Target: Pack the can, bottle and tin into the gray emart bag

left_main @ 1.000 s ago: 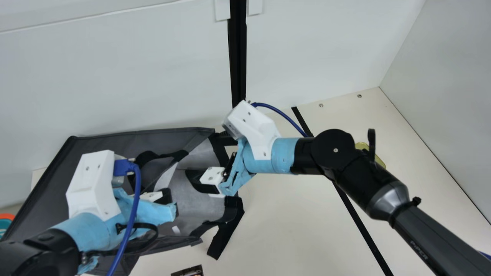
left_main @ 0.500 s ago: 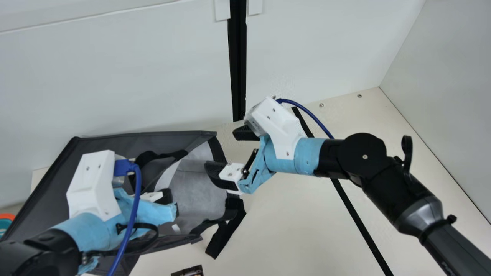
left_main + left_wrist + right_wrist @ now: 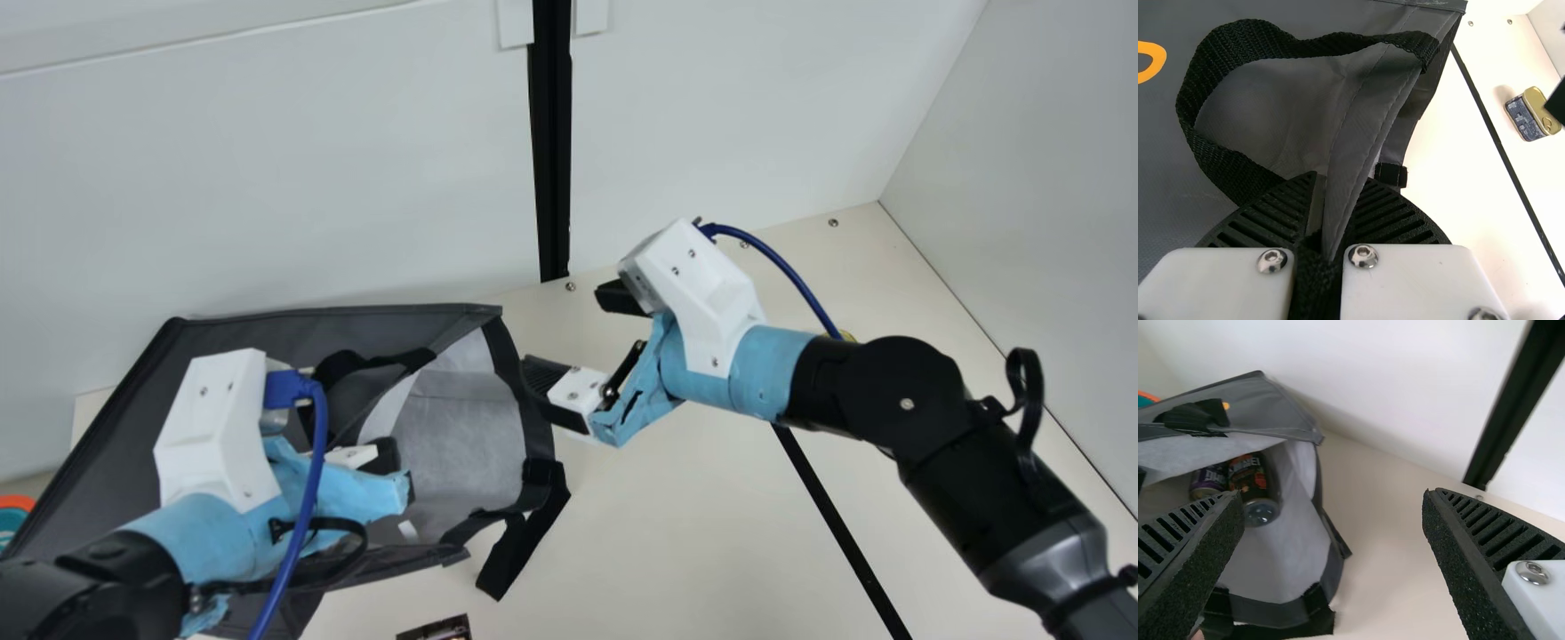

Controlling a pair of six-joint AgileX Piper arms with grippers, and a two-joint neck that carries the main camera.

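Note:
The gray bag (image 3: pixel 267 320) lies on its side, its mouth facing right in the main view. My left gripper (image 3: pixel 391 458) is at the mouth; in the left wrist view that gripper (image 3: pixel 1331 200) is shut on the bag's edge. Just right of the mouth, my right gripper (image 3: pixel 573 333) is open; in the right wrist view the same gripper (image 3: pixel 1333 513) holds nothing. Inside the bag lie a purple container (image 3: pixel 1208 480) and a dark one (image 3: pixel 1251 480) with orange-red print, side by side. The tin (image 3: pixel 1531 113) stands on the table; its yellow lid (image 3: pixel 847 335) peeks out behind my right arm.
A dark printed item (image 3: pixel 436 629) is at the main view's bottom edge. At the far left is a teal and orange object (image 3: pixel 12 520). White walls (image 3: pixel 729 116) close off the back and right. The bag's black strap (image 3: pixel 524 542) trails onto the table (image 3: pixel 676 524).
The right arm has drawn back to the right, and its open gripper has come out of the bag's mouth. The left arm has kept still.

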